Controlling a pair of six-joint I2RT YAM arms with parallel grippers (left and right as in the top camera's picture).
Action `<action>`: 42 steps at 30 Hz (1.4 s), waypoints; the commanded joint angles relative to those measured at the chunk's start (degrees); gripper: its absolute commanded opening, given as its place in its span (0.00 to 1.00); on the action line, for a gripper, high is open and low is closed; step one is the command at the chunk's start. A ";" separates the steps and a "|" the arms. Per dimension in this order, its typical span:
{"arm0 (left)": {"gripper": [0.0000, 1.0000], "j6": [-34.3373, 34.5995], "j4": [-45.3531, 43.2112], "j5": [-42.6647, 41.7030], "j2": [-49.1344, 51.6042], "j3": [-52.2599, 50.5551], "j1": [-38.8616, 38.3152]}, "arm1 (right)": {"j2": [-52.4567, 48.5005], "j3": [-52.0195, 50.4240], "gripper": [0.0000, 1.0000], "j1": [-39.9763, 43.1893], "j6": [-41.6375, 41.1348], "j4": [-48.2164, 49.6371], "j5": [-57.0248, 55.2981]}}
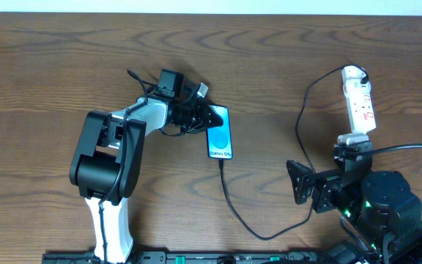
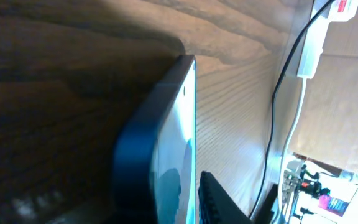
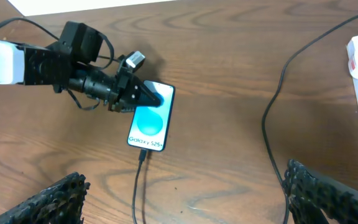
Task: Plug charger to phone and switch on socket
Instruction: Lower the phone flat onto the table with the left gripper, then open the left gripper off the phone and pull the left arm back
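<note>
While the phone [image 1: 220, 133] lies mid-tabletop [image 1: 42, 66], text end near, the left claw [image 1: 208, 116] sits at its far end, tips over the screen; gripping or loose, cannot tell. Charger [image 1: 234, 214] tip meets the phone's near edge; cable loops right toward the socket [image 1: 360, 99], far right. Right claw [image 1: 297, 183] gapes wide, empty, nearer than the socket.

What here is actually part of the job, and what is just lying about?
In the job: phone; charger, its tip at the phone; socket; left pincer at the phone.
Just about: only the wooden table; right pincer open, off to the side.
</note>
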State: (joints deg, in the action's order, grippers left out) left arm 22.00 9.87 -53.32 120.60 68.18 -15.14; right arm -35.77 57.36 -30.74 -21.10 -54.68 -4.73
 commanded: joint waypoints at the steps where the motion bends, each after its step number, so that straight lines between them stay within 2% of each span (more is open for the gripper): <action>1: 0.25 -1.44 0.02 0.07 -0.79 0.66 -0.20 | -0.09 0.70 0.99 0.44 -2.69 0.04 -0.98; 5: 0.33 -1.42 0.02 0.57 -0.79 0.66 -0.20 | -0.09 0.70 0.99 0.44 -2.91 0.76 -1.01; 15: 0.46 -1.42 4.33 8.02 -0.79 0.66 -0.20 | -0.13 0.70 0.99 0.44 -3.10 1.11 -2.51; 22: 0.58 -1.40 5.14 10.23 -0.79 0.63 -0.20 | -0.13 0.70 0.99 0.44 -3.10 1.09 -4.35; 26: 0.69 -1.40 7.78 15.43 -0.79 0.63 -0.20 | -0.13 0.70 0.99 0.44 -3.10 1.14 -4.39; 33: 0.75 -1.42 13.29 28.06 -0.79 0.63 -0.20 | -0.13 0.70 0.99 0.44 -3.10 1.11 -4.39; 42: 0.84 -1.40 14.23 31.91 -0.79 0.63 -0.20 | -0.13 0.70 0.99 0.44 -3.13 1.11 -4.39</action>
State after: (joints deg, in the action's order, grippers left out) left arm 21.10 22.22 -34.11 115.22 71.61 -15.88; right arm -35.77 57.36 -30.74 -23.53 -53.71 -8.03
